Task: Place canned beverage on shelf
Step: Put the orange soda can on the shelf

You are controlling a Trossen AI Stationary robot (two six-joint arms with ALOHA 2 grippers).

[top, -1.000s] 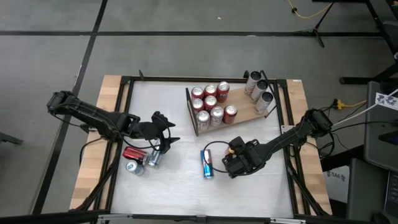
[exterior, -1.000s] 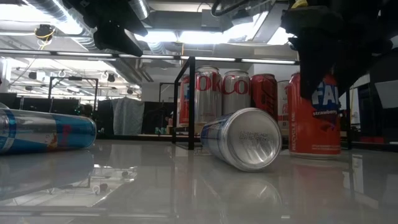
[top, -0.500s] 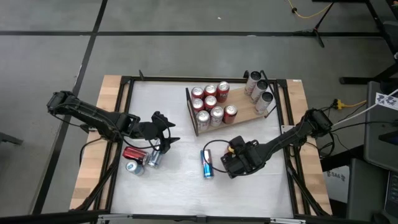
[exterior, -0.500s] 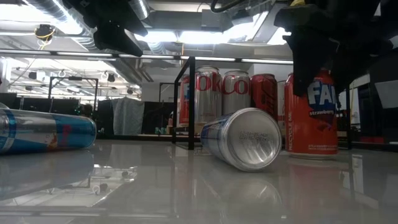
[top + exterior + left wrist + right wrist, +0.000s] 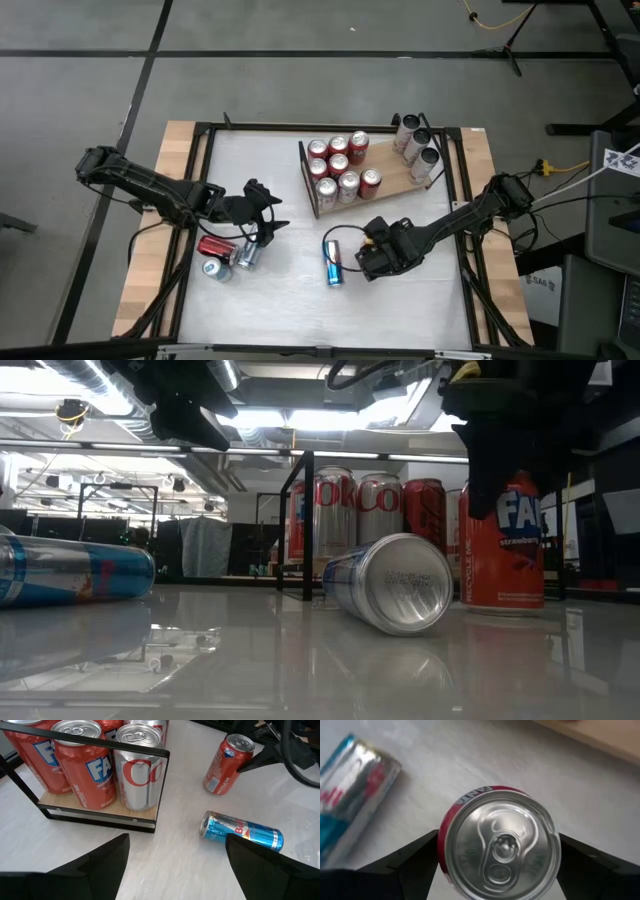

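Observation:
A red canned beverage stands upright on the white table, right of centre and near of the shelf. My right gripper is over it and open around its upper part. The shelf is a wooden board with a dark rail. It carries several red and silver cans standing on their bases. My left gripper hangs open above the table's left half, holding nothing. A blue can lies on its side beside the red one. My right gripper is open around the red can just below the rim, one finger on each opposite side. The fingers come steeply from above. The can stays upright, its base at the table top.
Two cans lie on their sides and one stands near the table's left edge, below my left gripper. Three silver cans stand at the shelf's right end. A dark frame runs round the table. White table lies bare along the near edge.
My right gripper has rolled a little about the line it points along and edged toward the table's left. The red can has shifted slightly the same way, still upright.

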